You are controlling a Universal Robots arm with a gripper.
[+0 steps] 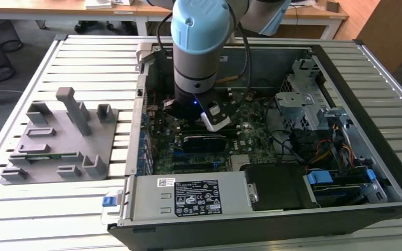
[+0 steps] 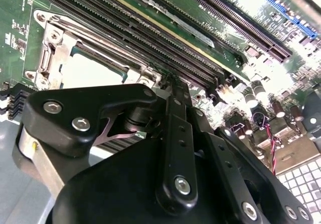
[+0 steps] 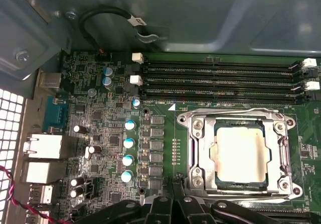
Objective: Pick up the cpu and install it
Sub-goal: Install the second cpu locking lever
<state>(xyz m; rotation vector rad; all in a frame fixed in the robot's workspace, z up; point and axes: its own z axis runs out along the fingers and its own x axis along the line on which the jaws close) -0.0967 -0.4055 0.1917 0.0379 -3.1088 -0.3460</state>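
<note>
The gripper's black linkage point(image 2: 170, 148), fingers seemingly drawn together and holding nothing, hung just above the motherboard point(image 3: 100, 128), where the cpu point(image 3: 239, 152) already sat in its socket point(image 3: 236, 153), so placement looked done

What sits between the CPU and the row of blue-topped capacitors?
In the first wrist view, the socket's metal frame and a column of small square chips separate the cpu from the capacitors.

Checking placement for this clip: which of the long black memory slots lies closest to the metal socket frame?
The slot bordering the silver socket frame, last of the parallel row; the others lie beyond it.
</note>
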